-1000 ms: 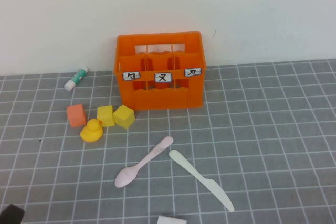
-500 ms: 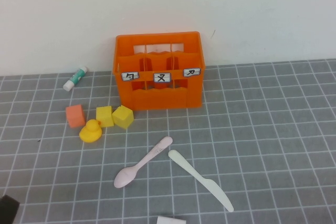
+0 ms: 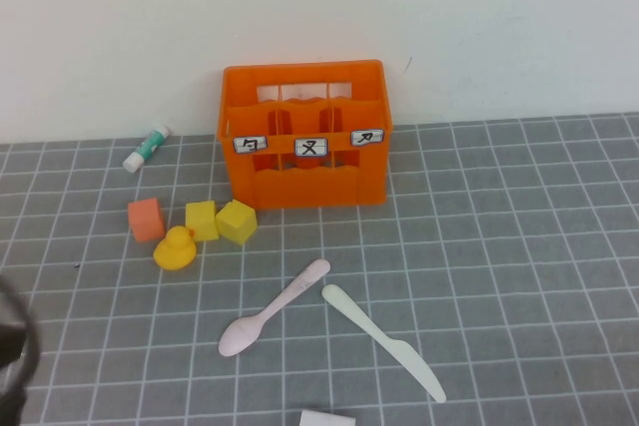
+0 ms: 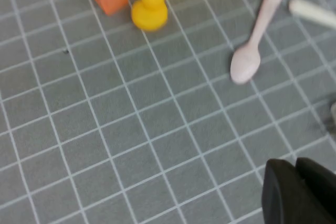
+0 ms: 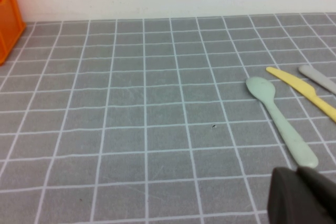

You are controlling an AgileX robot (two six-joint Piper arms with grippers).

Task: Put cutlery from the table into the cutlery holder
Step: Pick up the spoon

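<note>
The pale pink spoon [image 3: 272, 308] and the cream-white knife [image 3: 382, 342] lie side by side on the gray grid table [image 3: 499, 246], in front of the orange cutlery holder [image 3: 305, 137] that stands by the back wall. My left gripper [image 4: 295, 167] is shut and empty. It hovers high above the table, well away from the spoon's bowl [image 4: 245, 65], and the knife's end [image 4: 314, 13] shows beyond. In the high view the left arm is a dark blur at the left edge [image 3: 12, 346]. My right gripper [image 5: 296, 174] is shut and empty, well above the table, outside the high view.
A glue stick [image 3: 146, 148], an orange cube [image 3: 146, 218], two yellow cubes [image 3: 222, 220] and a yellow duck [image 3: 175, 248] lie left of the holder. In the right wrist view a pale green spoon [image 5: 281, 119], a yellow knife [image 5: 304, 94] and a grey piece [image 5: 319, 78] lie close to the right gripper.
The dark shape of the left arm has risen along the left edge of the high view and looks larger. The cutlery and the holder have not moved.
</note>
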